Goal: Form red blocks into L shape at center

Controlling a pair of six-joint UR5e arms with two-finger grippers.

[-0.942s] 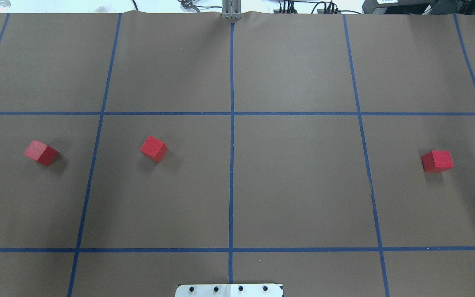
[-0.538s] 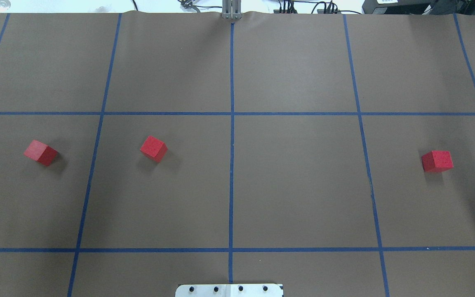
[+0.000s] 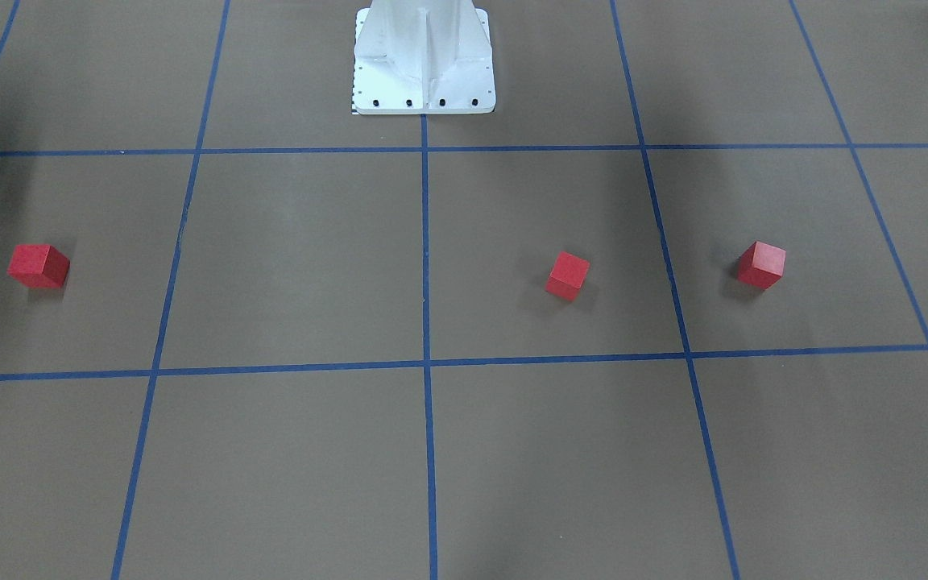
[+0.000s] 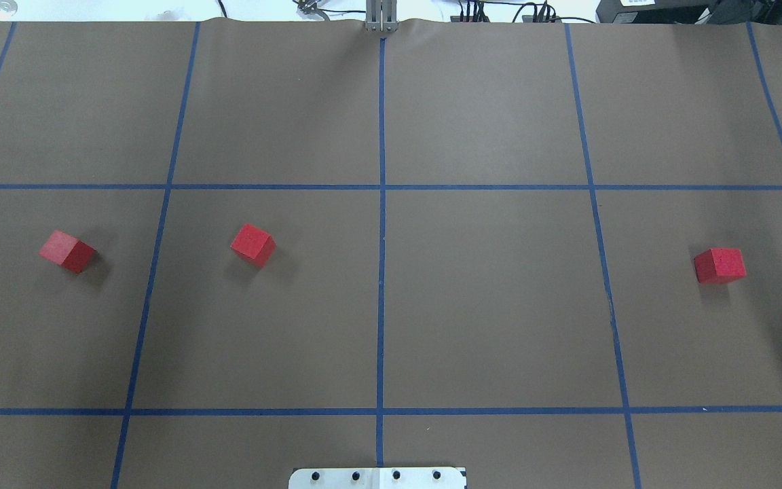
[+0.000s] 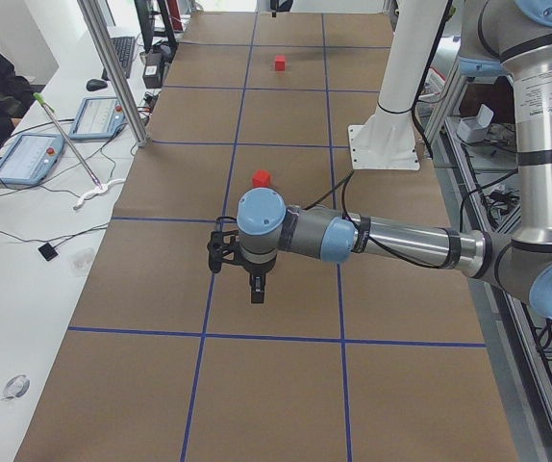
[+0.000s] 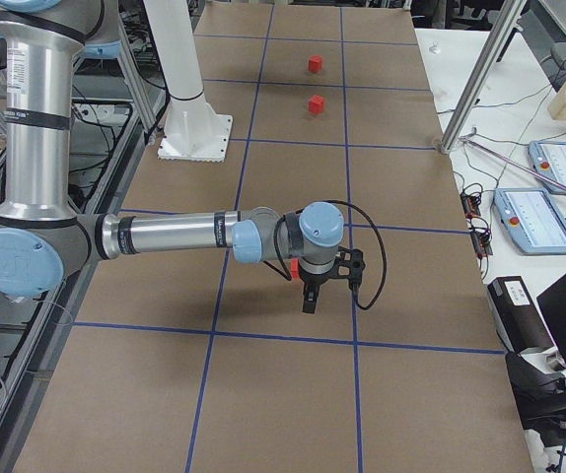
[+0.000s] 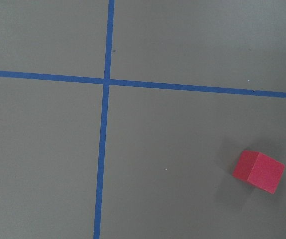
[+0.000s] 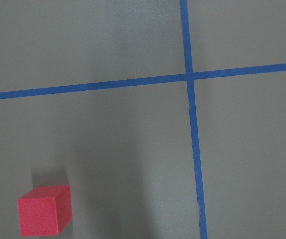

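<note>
Three red blocks lie apart on the brown table. In the overhead view one block (image 4: pixel 67 251) is far left, one (image 4: pixel 253 244) is left of the middle, and one (image 4: pixel 719 265) is far right. The center (image 4: pixel 381 299) on the middle blue line is bare. The left wrist view shows one block (image 7: pixel 258 172) at the lower right, and the right wrist view shows one block (image 8: pixel 44 210) at the lower left. My left gripper (image 5: pixel 256 295) and right gripper (image 6: pixel 309 304) show only in the side views, pointing down above the table. They are both open.
A white post stands at the table's near edge on the middle line. Blue tape lines divide the brown surface into squares. Aluminium posts (image 5: pixel 112 72) and tablets (image 6: pixel 544 217) are on the far side, off the grid.
</note>
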